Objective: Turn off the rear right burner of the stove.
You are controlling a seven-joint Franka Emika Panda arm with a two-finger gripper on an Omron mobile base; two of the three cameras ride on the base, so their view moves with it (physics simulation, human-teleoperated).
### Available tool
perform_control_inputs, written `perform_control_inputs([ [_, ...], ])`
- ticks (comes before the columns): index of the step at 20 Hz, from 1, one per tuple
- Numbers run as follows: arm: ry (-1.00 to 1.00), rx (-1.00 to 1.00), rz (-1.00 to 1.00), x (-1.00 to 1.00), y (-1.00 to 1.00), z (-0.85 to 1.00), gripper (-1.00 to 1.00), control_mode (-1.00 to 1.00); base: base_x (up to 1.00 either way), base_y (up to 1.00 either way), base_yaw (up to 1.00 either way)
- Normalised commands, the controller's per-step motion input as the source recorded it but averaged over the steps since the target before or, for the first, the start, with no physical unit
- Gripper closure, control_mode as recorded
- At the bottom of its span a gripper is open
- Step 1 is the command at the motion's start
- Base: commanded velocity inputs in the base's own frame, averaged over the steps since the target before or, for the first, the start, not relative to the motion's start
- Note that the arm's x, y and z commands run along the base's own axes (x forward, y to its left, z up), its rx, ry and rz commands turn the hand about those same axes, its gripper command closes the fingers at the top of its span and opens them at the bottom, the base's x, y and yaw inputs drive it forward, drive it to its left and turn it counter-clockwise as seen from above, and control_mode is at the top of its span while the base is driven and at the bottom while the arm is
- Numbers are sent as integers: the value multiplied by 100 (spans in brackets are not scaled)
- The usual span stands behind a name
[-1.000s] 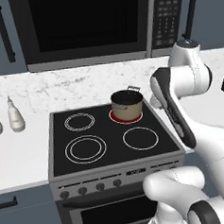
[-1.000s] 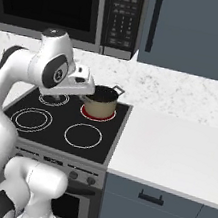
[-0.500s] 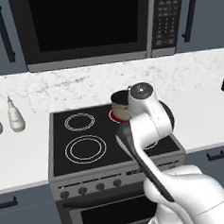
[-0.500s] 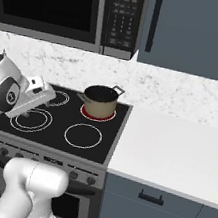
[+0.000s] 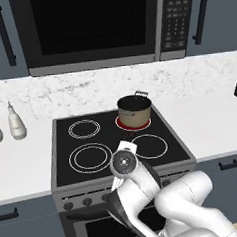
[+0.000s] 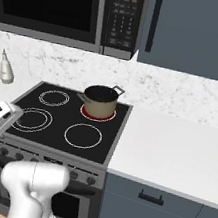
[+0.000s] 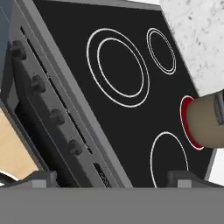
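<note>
The rear right burner glows red under the pot, so nothing is done. My fingers stand spread, with the stove knobs at ten o'clock, untouched.

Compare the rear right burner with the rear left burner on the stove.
The rear right burner glows red, while the rear left burner is dark. The rear right burner carries a tan pot that covers most of its disc; the rear left burner is bare, its whole white ring showing. Both are small round zones at the back of the stove, on black glass.
</note>
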Motion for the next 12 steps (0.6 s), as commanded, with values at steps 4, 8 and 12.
perform_control_inputs([
  [4, -25, -1, 25, -8, 100, -92, -100, -100, 0, 0, 0],
  [8, -47, 11, 5, -55, 92, -61, -100, -100, 0, 0, 0],
  [12, -41, 15, 0, -38, 22, -10, -100, -100, 0, 0, 0],
])
